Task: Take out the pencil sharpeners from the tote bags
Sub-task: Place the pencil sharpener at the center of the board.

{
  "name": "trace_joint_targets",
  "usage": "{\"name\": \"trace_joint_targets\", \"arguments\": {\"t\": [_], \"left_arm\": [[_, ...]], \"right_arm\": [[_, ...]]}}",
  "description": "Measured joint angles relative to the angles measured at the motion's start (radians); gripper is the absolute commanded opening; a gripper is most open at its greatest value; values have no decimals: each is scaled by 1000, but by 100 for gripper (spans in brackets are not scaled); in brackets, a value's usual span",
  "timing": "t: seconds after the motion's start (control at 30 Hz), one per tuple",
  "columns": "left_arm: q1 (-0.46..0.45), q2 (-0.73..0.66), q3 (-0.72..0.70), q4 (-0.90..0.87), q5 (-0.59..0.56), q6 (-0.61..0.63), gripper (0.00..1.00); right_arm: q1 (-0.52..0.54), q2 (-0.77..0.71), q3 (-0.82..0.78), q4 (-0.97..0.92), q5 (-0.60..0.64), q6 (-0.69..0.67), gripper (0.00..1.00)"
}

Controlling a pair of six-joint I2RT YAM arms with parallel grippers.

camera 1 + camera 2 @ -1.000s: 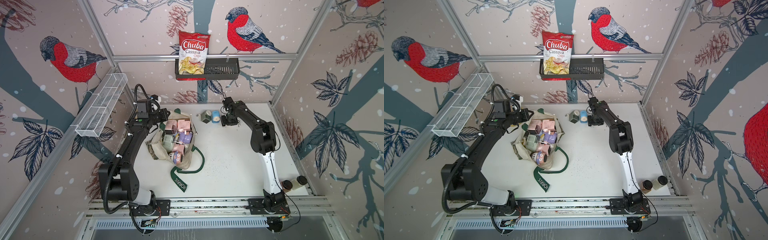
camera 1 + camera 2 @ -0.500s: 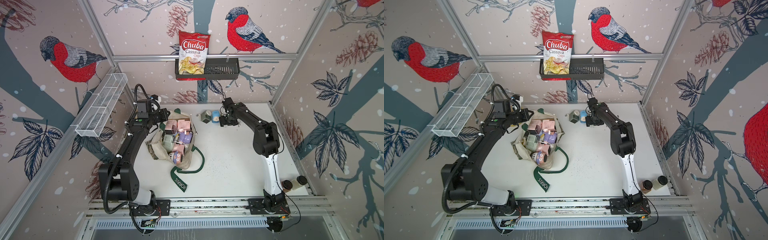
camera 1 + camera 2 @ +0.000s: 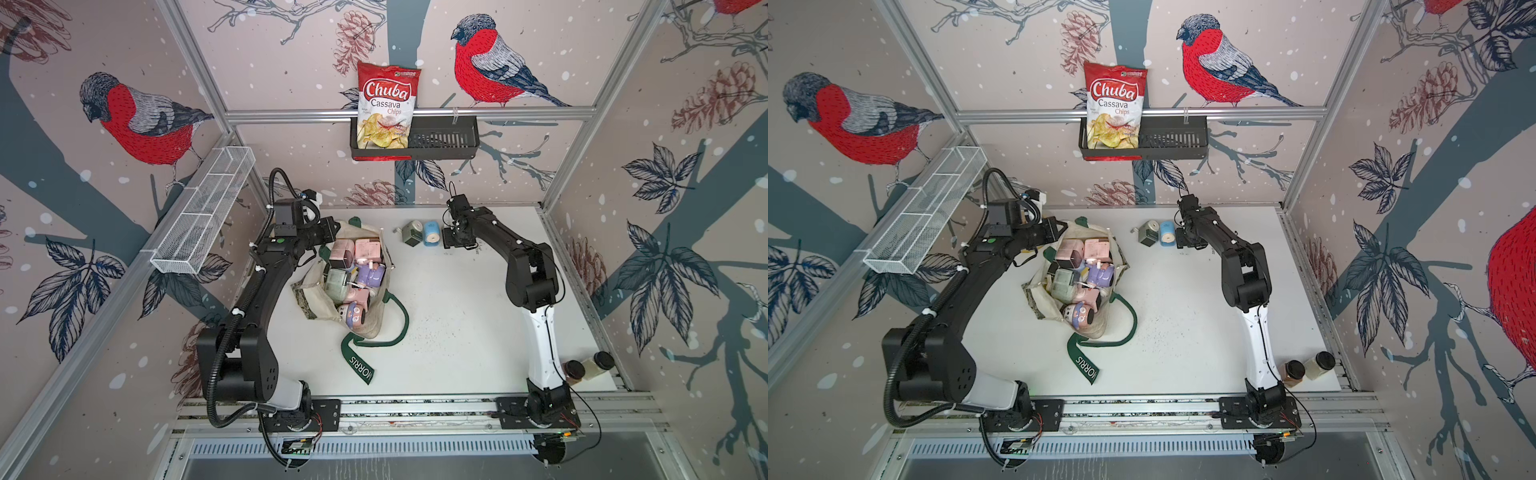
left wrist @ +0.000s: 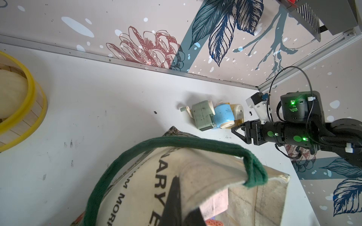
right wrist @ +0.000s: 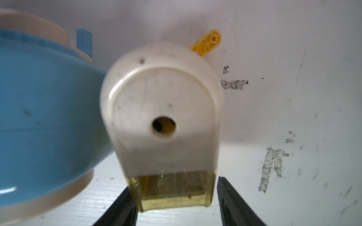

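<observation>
**Tote full, three sharpeners out**

The cream tote bag [image 3: 376, 328] lies open on the white table [image 3: 457, 311], holding pink, lilac and green pencil sharpeners [image 3: 353, 270]. The left gripper [image 3: 332, 232] is closed, pinching its canvas rim. By the back wall a green sharpener [image 3: 411, 235], a blue sharpener [image 3: 431, 234] and a cream sharpener [image 5: 162, 101] sit side by side. The right gripper [image 5: 175, 185] stands partly open astride the cream one's yellow drawer. Two jars [image 3: 573, 370] stand at the front corner. A chips bag [image 3: 386, 110] sits in a wall basket [image 3: 444, 139].
</observation>
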Motion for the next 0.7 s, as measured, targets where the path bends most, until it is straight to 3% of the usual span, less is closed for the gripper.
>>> {"name": "trace_joint_targets", "arguments": {"t": [0.47, 0.7], "left_arm": [[0, 0, 0, 0, 0, 0, 0], [0, 0, 0, 0, 0, 0, 0]], "right_arm": [[5, 11, 8, 38, -69, 0, 58], [5, -5, -26, 45, -80, 0, 69]]}}
